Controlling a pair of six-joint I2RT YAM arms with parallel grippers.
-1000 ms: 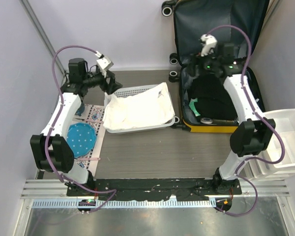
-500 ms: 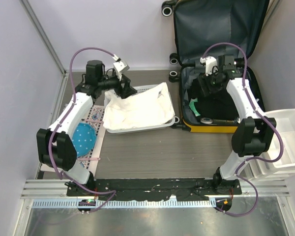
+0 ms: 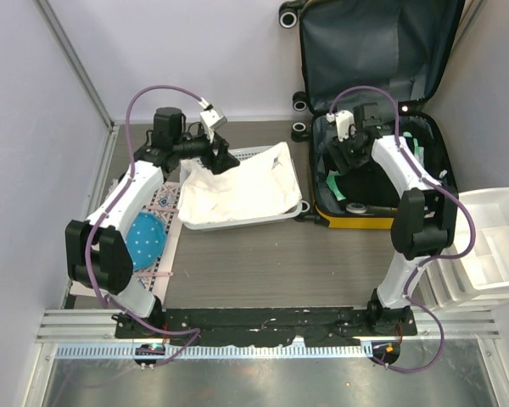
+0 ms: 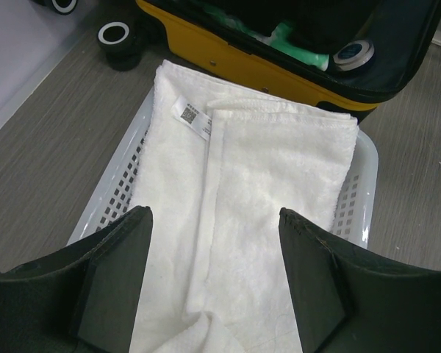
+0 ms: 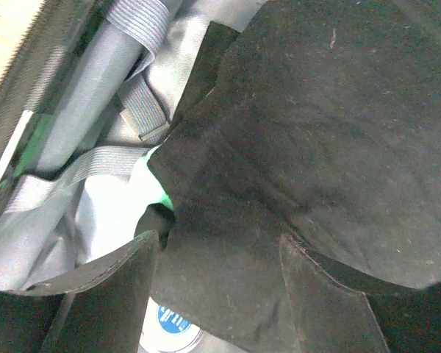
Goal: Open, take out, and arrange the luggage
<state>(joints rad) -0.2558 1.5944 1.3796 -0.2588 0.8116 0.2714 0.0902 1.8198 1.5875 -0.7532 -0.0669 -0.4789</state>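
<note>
The yellow suitcase [image 3: 360,222] lies open at the back right, its dark lid [image 3: 373,42] leaning on the wall. Its yellow shell [image 4: 228,55] shows in the left wrist view. Inside lie a black garment [image 3: 369,182], something green [image 3: 332,182] and a small round tin [image 3: 354,209]. My right gripper [image 3: 346,155] is open, low over the black garment [image 5: 316,147], with the tin [image 5: 169,323] and the green thing [image 5: 158,193] near its fingers. My left gripper [image 3: 220,161] is open and empty above the white towel [image 4: 235,206] in the white mesh basket [image 3: 237,222].
White plastic drawer bins [image 3: 492,246] stand at the right edge. A blue round thing [image 3: 144,242] lies on a patterned mat [image 3: 165,203] at the left. Grey straps [image 5: 125,110] cross the case lining. Black wheels [image 3: 299,127] stick out of the case's left side.
My left gripper has moved right, from beside the basket's back-left corner to over the towel. My right gripper has come down from the lid's foot into the case, over the black garment.
</note>
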